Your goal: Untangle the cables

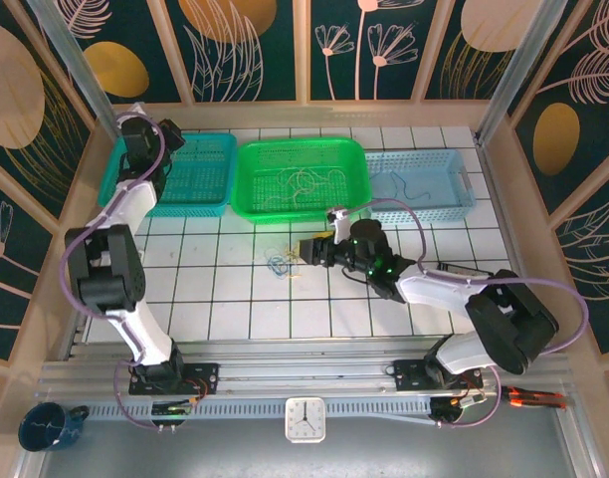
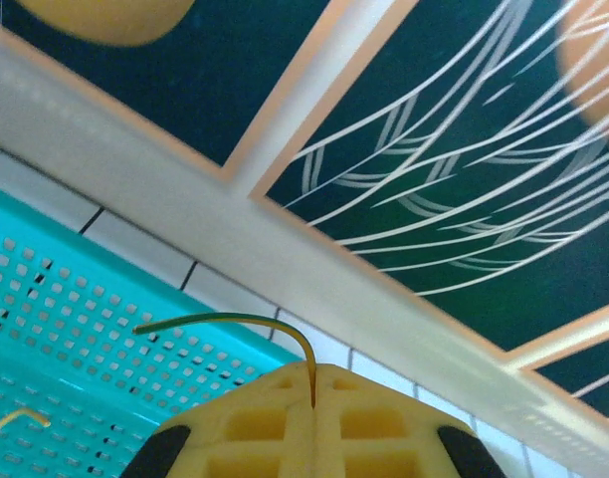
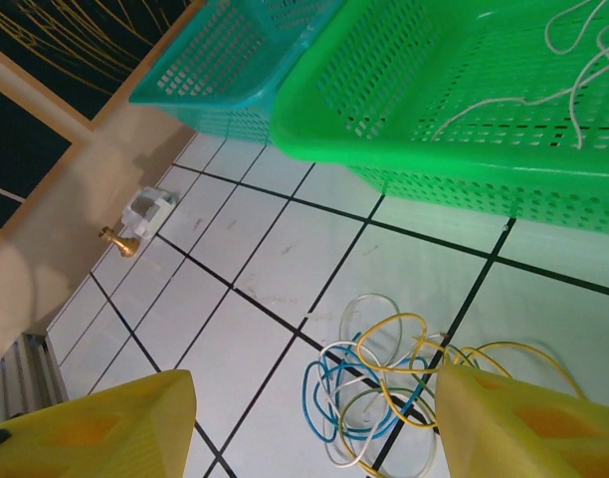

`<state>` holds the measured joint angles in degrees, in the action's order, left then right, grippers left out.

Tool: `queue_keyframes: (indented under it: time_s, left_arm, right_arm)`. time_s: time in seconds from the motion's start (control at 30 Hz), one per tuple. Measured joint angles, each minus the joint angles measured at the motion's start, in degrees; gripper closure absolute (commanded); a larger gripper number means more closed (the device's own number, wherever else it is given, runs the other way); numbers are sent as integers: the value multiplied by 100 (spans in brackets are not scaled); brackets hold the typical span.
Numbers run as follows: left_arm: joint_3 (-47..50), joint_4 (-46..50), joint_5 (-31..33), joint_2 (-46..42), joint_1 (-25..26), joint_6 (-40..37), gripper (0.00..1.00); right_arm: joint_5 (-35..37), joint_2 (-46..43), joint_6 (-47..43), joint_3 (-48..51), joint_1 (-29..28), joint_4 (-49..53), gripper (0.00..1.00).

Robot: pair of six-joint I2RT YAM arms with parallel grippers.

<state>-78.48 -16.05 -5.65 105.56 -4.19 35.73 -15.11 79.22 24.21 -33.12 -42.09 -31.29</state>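
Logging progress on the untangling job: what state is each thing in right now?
Left hand: shut on a yellowish cable, over the teal basket.
Right hand: open, holding nothing, close to the tangle.
Tangle of cables: knotted blue, yellow and white loops lying on the table tiles.
Green basket: holds loose white cables.
Light blue basket: holds a blue cable.

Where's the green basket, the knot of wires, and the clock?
green basket (image 1: 285, 215), top view, front rim.
knot of wires (image 3: 372, 384), right wrist view, middle of loops.
clock (image 1: 304, 419), top view, its face.
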Motion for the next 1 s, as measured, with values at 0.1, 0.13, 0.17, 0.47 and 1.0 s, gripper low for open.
queue_keyframes:
  time_s: [0.1,0.13,0.17,0.47,1.0]
  left_arm:
    - [-417,284,20,505,0,-170,82]
    - [-509,376,17,616,0,-221,75]
    - [-573,466,22,693,0,-271,66]
    - [-1248,914,166,796,0,-496,1]
    - [741,-92,275,-881,0,-190,1]
  right_arm:
    - [-44,-175,15,105,66,87,35]
    - [-63,-219,15,129,90,129,35]
    - [-83,-251,15,149,118,166,35]
    - [-232,-297,11,168,356,413,35]
    - [-297,-216,-46,-59,568,866,35]
